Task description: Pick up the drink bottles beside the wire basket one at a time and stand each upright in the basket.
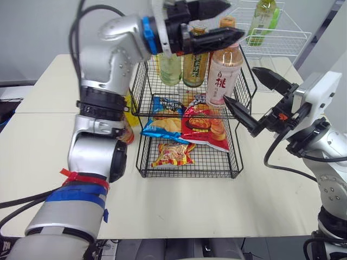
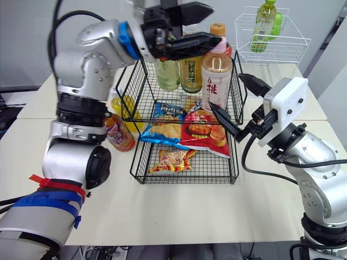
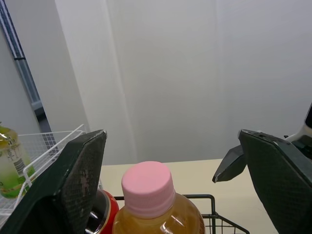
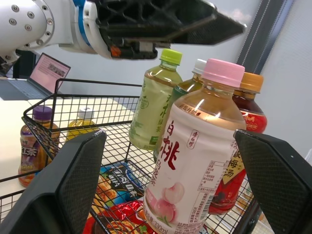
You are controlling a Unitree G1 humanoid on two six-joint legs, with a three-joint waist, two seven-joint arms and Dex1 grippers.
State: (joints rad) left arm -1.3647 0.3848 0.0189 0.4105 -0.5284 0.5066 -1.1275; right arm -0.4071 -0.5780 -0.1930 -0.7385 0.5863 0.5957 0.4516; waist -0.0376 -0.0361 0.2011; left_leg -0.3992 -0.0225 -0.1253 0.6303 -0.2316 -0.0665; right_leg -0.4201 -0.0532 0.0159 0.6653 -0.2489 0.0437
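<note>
Two grippers, both released and empty. Left gripper (image 1: 234,20) fingers spread wide, hovering just over pink cap of peach bottle (image 1: 222,76). Bottle upright in top tier of basket (image 1: 142,108), front right, close against other bottles. Right gripper (image 1: 241,85) also spread, just beside basket's right wall, level with same bottle. Orange bottle (image 2: 118,132) and yellow bottle (image 2: 122,103) wait on table left of basket, near left arm. Risks: left finger clips cap on pull-out, tips peach bottle; right fingertip snags wire; arm sweep topples waiting bottles.
</note>
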